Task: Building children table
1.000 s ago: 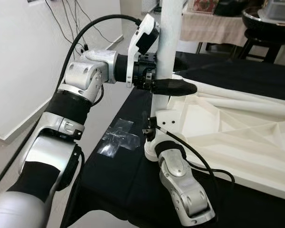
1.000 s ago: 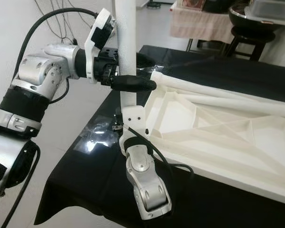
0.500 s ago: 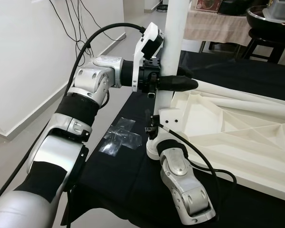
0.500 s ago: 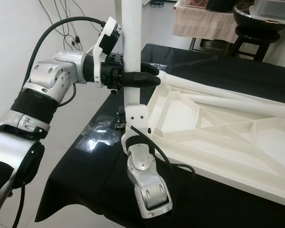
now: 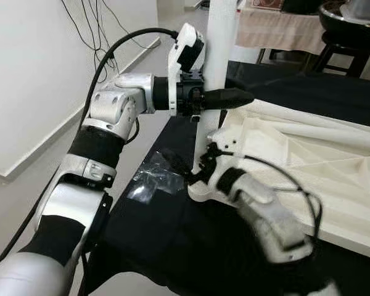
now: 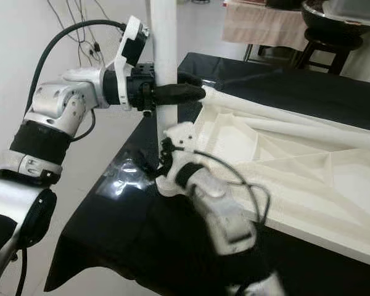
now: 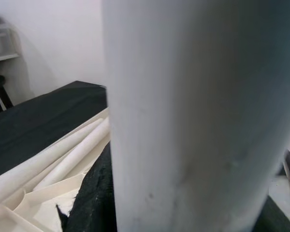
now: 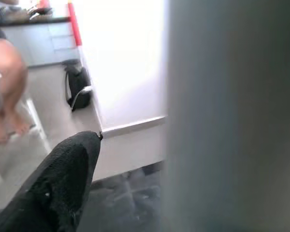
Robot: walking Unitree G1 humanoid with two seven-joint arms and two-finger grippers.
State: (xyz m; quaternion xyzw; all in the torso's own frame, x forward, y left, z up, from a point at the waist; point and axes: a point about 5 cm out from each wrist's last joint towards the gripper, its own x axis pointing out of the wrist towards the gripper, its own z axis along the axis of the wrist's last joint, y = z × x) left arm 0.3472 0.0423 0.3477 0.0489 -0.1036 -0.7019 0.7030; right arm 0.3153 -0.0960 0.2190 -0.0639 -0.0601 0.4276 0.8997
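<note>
right gripper (image 5: 200,174) swung leftward, left gripper (image 5: 231,97) still clamping leg (image 5: 217,55)

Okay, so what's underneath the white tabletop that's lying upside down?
A black cloth lies under the white tabletop and runs out past its edges, with a clear plastic bag beside the corner. What the cloth itself rests on is covered, as is anything beneath the tabletop's middle.

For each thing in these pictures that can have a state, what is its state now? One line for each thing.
Table leg: upright, standing in the tabletop's corner socket.
Tabletop: lying upside down on the black cloth, ribs facing up.
Loose legs: lying flat on the tabletop.
Left gripper: shut on the table leg, high up.
Right gripper: at the base of the leg, grip unclear.
Plastic bag: lying crumpled on the cloth.
</note>
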